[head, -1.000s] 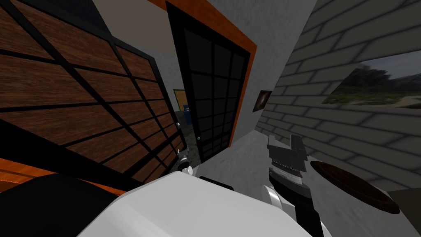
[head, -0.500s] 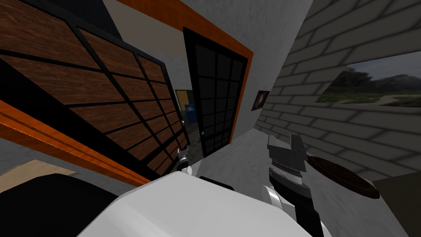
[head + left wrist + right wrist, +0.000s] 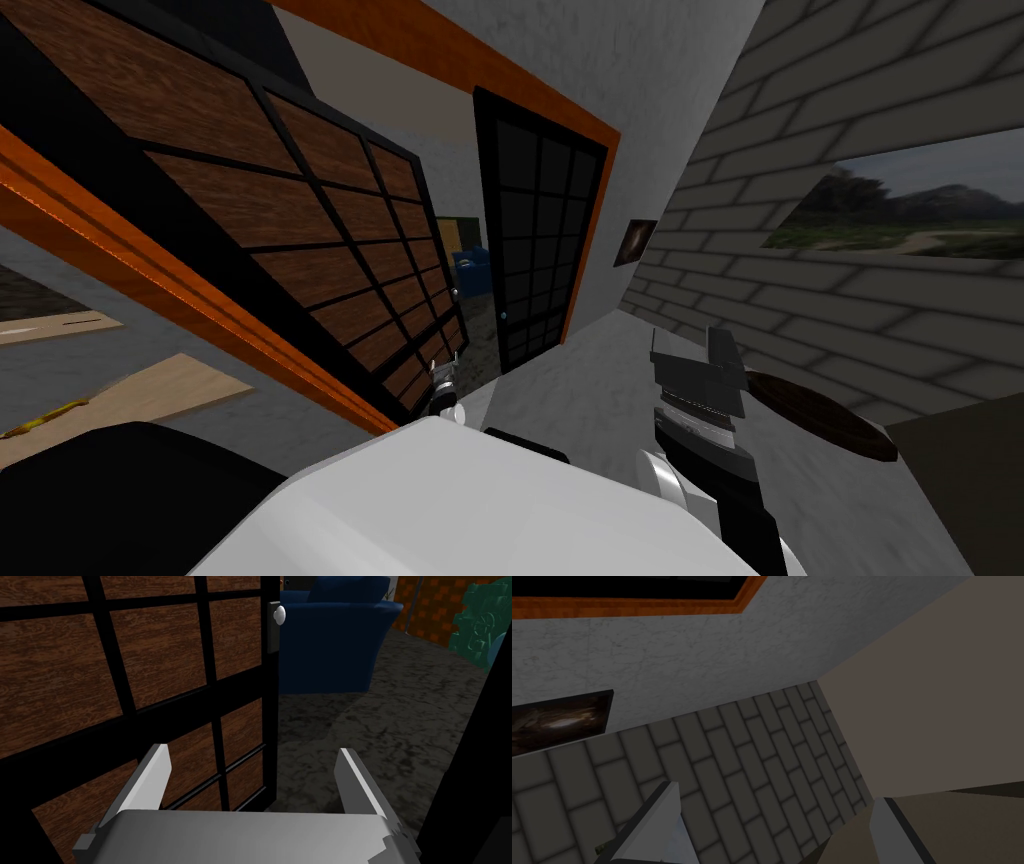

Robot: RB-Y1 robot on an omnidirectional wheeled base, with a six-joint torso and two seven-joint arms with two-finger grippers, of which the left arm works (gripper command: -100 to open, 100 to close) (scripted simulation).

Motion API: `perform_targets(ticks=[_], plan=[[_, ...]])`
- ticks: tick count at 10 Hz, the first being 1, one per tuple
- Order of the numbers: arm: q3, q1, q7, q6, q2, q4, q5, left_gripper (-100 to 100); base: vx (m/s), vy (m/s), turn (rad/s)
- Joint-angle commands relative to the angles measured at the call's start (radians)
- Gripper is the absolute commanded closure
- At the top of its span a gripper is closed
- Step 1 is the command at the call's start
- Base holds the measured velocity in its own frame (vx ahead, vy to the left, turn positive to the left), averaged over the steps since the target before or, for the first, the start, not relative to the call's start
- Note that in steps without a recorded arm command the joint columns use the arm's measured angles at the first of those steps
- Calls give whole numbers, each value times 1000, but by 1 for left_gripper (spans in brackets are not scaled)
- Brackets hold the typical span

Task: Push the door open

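- The left gripper [image 3: 252, 783] is gripping nothing, its fingers standing wide apart, low at the free edge of the door [image 3: 150, 651]; contact cannot be told.
- The door, brown panels in a black grid, is standing ajar, its white knob [image 3: 279, 614] above the gripper.
- A blue armchair [image 3: 340, 641] is sitting beyond the gap.
- The right gripper [image 3: 697, 365] is hanging at the robot's right, fingers spread, empty.

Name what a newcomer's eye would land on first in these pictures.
The big brown wood-panelled door with its black grid, standing ajar on the left, strikes first. The open left gripper is close before its free edge, below the white knob. Through the gap stands a blue armchair on a dark mottled floor. On the right, a picture on the grey brick wall shows a landscape.
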Motion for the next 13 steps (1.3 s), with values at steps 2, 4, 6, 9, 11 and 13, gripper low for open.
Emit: perform_targets(ticks=[2,4,6,9,11,13], plan=[[-12,3,6,-8,13,0,-2,-100,-197,99,14],[-24,6,13,-17,23,0,-5,-100,-129,136,25],[-36,10,19,-26,32,0,-7,-100,-143,127,28],[-55,16,28,-39,46,0,-11,-100,-122,153,23],[-76,24,40,-56,56,1,-14,-100,-79,183,61],[-94,32,51,-71,64,1,-18,-100,-25,249,55]])
